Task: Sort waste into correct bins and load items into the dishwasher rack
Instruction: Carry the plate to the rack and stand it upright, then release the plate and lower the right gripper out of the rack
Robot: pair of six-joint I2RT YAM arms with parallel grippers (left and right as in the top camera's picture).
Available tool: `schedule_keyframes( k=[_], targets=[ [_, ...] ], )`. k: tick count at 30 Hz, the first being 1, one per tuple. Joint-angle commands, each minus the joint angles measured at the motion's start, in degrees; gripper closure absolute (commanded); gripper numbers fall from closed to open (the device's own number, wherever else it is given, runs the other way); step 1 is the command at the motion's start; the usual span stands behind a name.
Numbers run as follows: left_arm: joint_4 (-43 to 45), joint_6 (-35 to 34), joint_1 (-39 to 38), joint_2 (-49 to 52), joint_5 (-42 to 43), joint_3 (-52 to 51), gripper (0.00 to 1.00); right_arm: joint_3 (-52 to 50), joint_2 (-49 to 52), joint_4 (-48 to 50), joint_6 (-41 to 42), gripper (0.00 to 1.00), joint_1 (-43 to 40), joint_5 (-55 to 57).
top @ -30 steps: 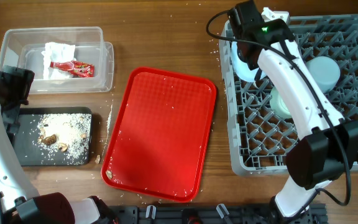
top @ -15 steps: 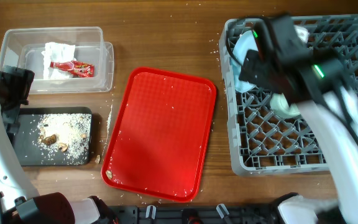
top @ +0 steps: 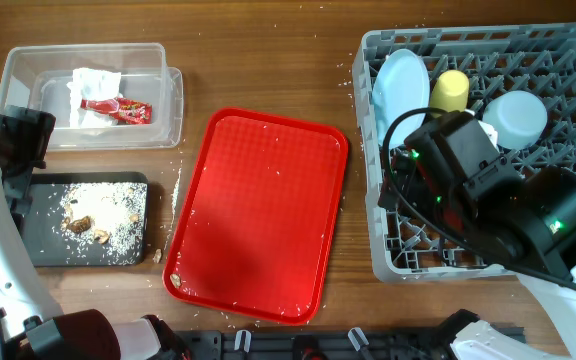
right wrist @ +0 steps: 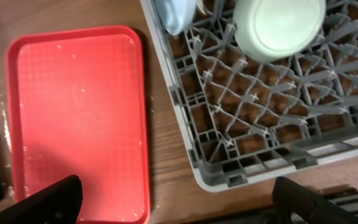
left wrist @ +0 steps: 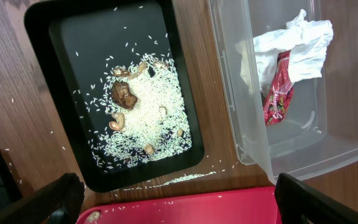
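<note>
The grey dishwasher rack (top: 388, 240) at the right holds a light blue plate (top: 403, 85) on edge, a yellow cup (top: 450, 92) and a light blue bowl (top: 521, 117). A pale green bowl (right wrist: 278, 25) lies upside down in the rack (right wrist: 260, 112). My right arm (top: 488, 190) hangs over the rack. The right gripper (right wrist: 179, 208) is open and empty, above the rack's near left corner. The clear tub (left wrist: 278, 143) holds a white napkin (left wrist: 291, 43) and a red wrapper (left wrist: 277, 93). Food scraps (left wrist: 135, 106) lie in the black tray (left wrist: 55, 93). My left gripper (left wrist: 179, 211) is open and empty, high over both bins.
A red serving tray (top: 258, 215) lies mid-table with a few grains and one crumb at its near left corner. Rice is scattered on the wood between the black tray (top: 38, 250) and the red tray. My left arm (top: 13, 150) stands at the left edge.
My right gripper has opened and let go of the light blue plate, which now stands in the rack's far left corner. The right arm has drawn back toward the near side. The left arm is still.
</note>
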Motion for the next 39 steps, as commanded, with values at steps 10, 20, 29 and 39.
schedule_keyframes(
  k=[10, 20, 29, 39],
  targets=[
    [0.0, -0.5, 0.3, 0.0, 0.1, 0.2, 0.0, -10.9, -4.6, 24.2, -19.6, 0.0, -2.7, 2.5],
    [0.0, -0.5, 0.3, 0.0, 0.1, 0.2, 0.0, -54.1, -25.2, 76.9, -34.9, 0.0, -13.5, -12.6],
    [0.0, -0.6, 0.3, 0.0, 0.1, 0.2, 0.0, -83.9, -44.9, 107.7, -34.9, 0.0, -17.0, -13.8],
    [0.0, -0.6, 0.3, 0.0, 0.1, 0.2, 0.0, -93.5, -58.9, 108.3, -39.3, 0.0, -24.0, -20.2]
  ],
)
